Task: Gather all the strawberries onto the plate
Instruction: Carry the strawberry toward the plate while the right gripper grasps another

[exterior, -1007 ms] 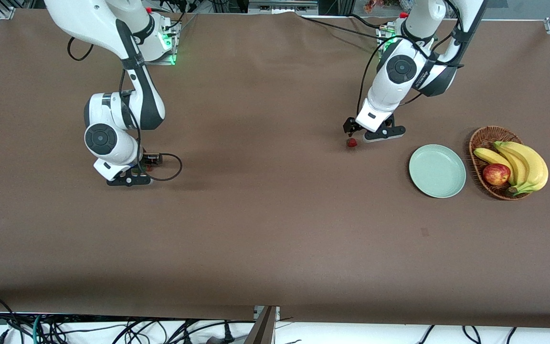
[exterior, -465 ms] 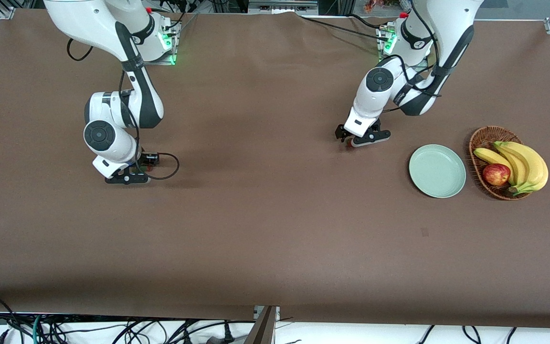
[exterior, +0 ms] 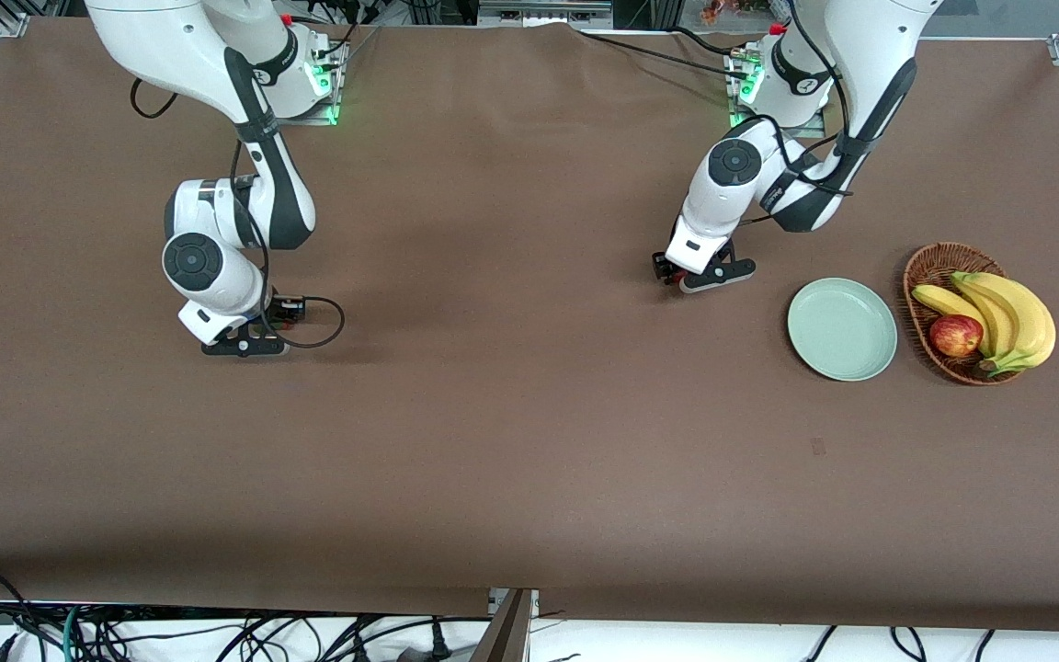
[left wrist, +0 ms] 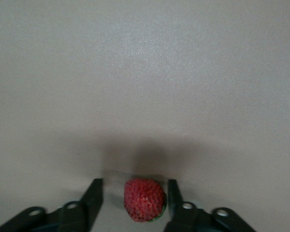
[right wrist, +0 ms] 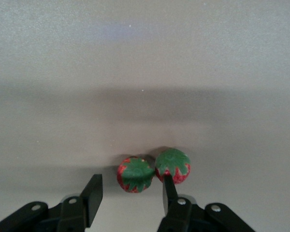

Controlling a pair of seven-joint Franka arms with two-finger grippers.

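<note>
In the left wrist view a red strawberry [left wrist: 145, 199] lies on the brown cloth between the fingers of my left gripper [left wrist: 134, 182]. One finger sits almost against it and a gap shows at the other. That gripper [exterior: 677, 274] is low on the table, toward the right arm's end from the mint-green plate [exterior: 842, 329]. In the right wrist view, two green-topped strawberries lie side by side. One [right wrist: 134, 175] is at the tips of my open right gripper [right wrist: 131, 179], and the tip of one finger is right at the other strawberry [right wrist: 174, 166]. The right gripper [exterior: 258, 333] hides both in the front view.
A wicker basket [exterior: 929, 267] with bananas [exterior: 1007, 313] and an apple [exterior: 955, 335] stands beside the plate at the left arm's end of the table. A cable loops on the cloth by the right gripper.
The left gripper has come down over the strawberry and its jaws have narrowed round it. The right gripper has stayed low in place and its jaws have narrowed too.
</note>
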